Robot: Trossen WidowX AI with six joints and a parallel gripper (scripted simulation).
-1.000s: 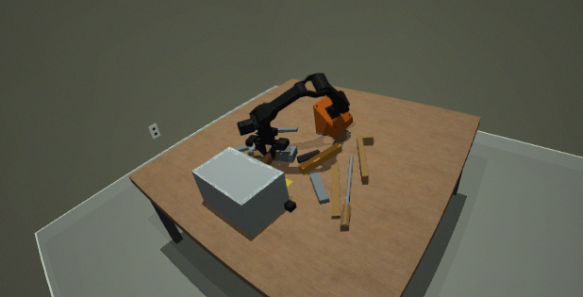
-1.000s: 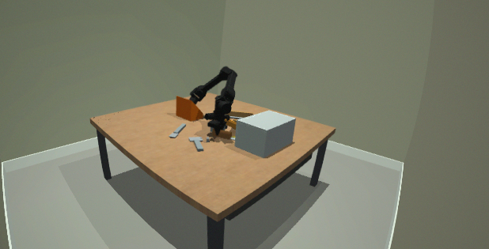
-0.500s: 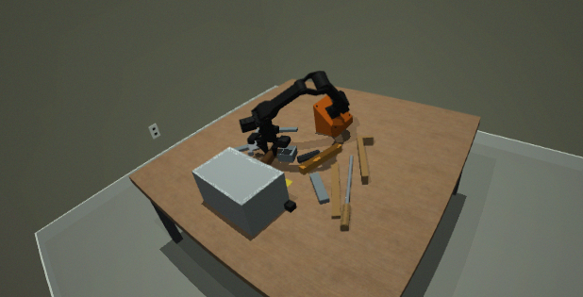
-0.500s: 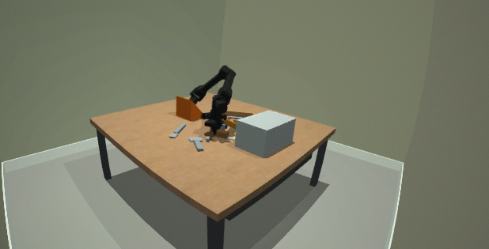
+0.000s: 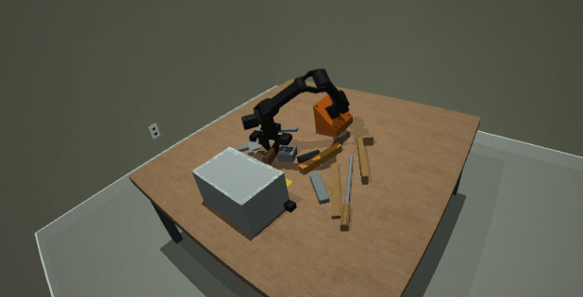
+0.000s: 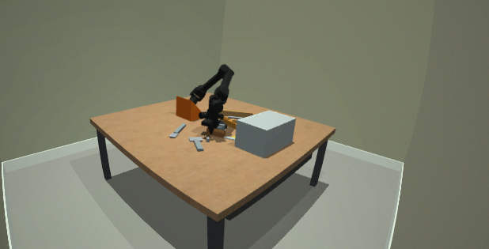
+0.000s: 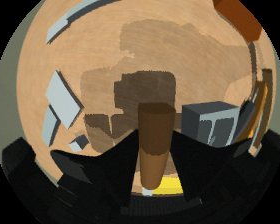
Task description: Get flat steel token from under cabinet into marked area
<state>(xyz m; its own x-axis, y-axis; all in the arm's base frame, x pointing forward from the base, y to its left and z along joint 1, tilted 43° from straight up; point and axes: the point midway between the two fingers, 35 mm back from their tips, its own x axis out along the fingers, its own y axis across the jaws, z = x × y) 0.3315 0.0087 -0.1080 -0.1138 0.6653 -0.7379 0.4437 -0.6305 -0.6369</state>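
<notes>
Gripper: closed on the brown handle of a tool; the grip appears firm.
Tool shaft: a pale piece shows beyond the handle, at 6 o'clock in the wrist view; its far end cannot be made out.
Cabinet: stands on the table, at 7 o'clock from the gripper in the top view.
Steel token: not visible in any view; vent slots not visible either. Presumed under the cabinet, per the task.
Marked area: yellow, partly seen, at 3 o'clock from the cabinet in the top view.
Grey slotted block: at 3 o'clock from the handle in the wrist view; a likely snag during a sweep.
Current step (judged): positioning the tool for retrieval; token not yet out.
Token handling: probably rigid, fairly heavy for its size, slippery and not fragile. Drag it flat by its far edge; if lifting is needed, pinch opposite rims.
Tool handling: handle looks stiff and woody; hold at mid-length, square to the fingers, to limit twisting.
Brands, labels, writing: none legible.
</notes>
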